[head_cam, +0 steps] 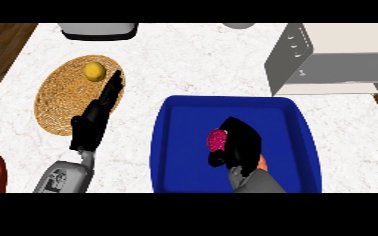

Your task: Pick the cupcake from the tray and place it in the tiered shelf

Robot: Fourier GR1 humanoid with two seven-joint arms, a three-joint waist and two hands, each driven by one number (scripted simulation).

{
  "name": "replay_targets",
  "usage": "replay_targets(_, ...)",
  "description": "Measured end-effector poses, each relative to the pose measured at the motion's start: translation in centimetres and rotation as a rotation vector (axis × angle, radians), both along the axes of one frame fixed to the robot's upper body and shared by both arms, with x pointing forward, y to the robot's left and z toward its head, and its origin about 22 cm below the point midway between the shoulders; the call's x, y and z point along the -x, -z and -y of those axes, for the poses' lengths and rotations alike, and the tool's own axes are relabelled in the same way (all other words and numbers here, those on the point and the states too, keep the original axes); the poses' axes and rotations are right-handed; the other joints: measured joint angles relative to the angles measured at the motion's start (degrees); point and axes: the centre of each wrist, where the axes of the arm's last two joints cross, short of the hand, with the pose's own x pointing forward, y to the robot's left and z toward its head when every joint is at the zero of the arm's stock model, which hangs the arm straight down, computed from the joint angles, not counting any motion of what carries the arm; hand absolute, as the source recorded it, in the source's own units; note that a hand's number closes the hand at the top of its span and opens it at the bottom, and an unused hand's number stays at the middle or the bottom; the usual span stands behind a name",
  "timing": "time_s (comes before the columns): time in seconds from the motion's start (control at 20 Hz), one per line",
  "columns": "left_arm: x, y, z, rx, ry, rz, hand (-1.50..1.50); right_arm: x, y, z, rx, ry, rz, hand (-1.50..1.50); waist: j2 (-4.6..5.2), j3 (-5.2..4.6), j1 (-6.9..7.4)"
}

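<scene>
A blue tray (295,115) lies on the counter at the lower middle-right. Inside it my right hand (242,145) is curled round the cupcake (216,140), whose pink top shows at the hand's left side. An orange bit shows at the wrist's right edge. The grey and cream tiered shelf (325,60) stands behind the tray at the upper right. My left hand (97,117) rests open at the left, fingers straight, over the edge of a woven mat.
A round woven mat (63,100) at the left carries a yellow lemon (94,71). A grey appliance (98,30) sits at the back left and a grey round object (238,25) at the back middle. Wooden floor shows at far left.
</scene>
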Motion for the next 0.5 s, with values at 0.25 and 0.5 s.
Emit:
replay_targets(0.25, -0.2, 0.3, -0.4, -0.002, -0.014, 0.001, 0.00, 2.6, -0.1, 2.6, 0.015, -0.283, -0.015, 1.50, 0.00, 0.03, -0.50)
replay_targets(0.5, -0.6, 0.5, -0.2, -0.003, -0.008, 0.003, 0.00, 4.2, -2.4, 5.1, -0.055, -0.390, 0.075, 1.50, 0.02, 0.03, -0.65)
